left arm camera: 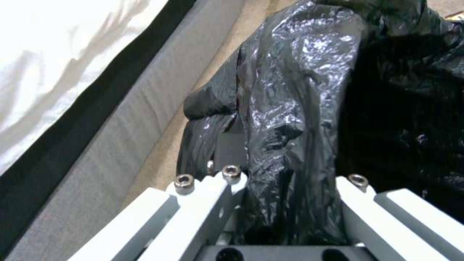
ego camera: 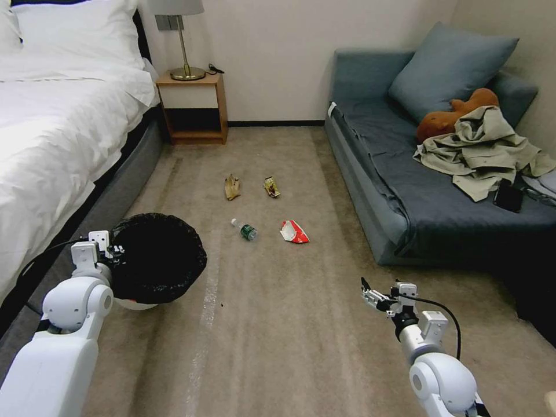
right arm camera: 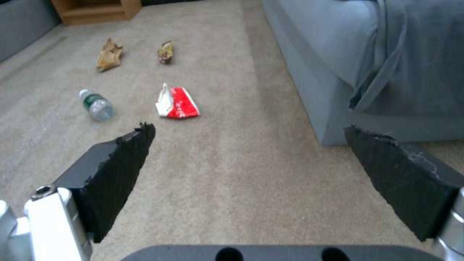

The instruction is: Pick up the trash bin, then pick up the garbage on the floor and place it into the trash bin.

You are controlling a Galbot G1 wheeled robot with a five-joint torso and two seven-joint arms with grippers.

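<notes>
The left gripper (ego camera: 113, 250) pinches the bag-draped rim of the small round white trash bin (ego camera: 157, 258), holding it beside the bed, mouth up to receive litter. The right gripper (ego camera: 370, 295), pads spread wide and empty, faces the garbage: red-and-white crushed packet (right arm camera: 177, 104), clear green-labelled bottle (right arm camera: 96, 106), crumpled brown paper bag (right arm camera: 110, 55) and gold snack wrapper (right arm camera: 166, 52) farther off on the carpet.

The carpet (ego camera: 324, 324) between the bed (ego camera: 52, 133) and the sofa (ego camera: 405, 191) is open, so a gripper can pass down the middle. The red-and-white packet (ego camera: 294, 231), the bottle (ego camera: 245, 230), the paper bag (ego camera: 232, 187) and the wrapper (ego camera: 271, 186) lie well apart, with bare floor around each. The trash bin (ego camera: 157, 258) stands close beside the bed, narrowing the left side.
</notes>
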